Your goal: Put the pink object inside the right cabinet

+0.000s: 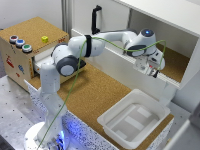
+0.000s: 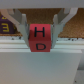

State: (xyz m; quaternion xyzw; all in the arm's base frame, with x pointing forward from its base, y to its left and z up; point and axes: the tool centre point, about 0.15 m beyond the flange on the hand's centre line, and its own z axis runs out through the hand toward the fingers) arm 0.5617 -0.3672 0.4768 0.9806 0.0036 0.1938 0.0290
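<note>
— Pink cube, printed with black letters H and D: where does it sit?
— Clamped between the two pale fingers of the end effector, at the open front of the right cabinet, a white-walled box with a brown cork floor and a thick white top.
— Anything near it?
— One shallow white plastic tray lies on the cork-topped desk, nearer than the cabinet. Towards the exterior view's left stands one cork-covered box carrying three round buttons and one small yellow block.
— And farther back?
— A white panel with a single black handle.
</note>
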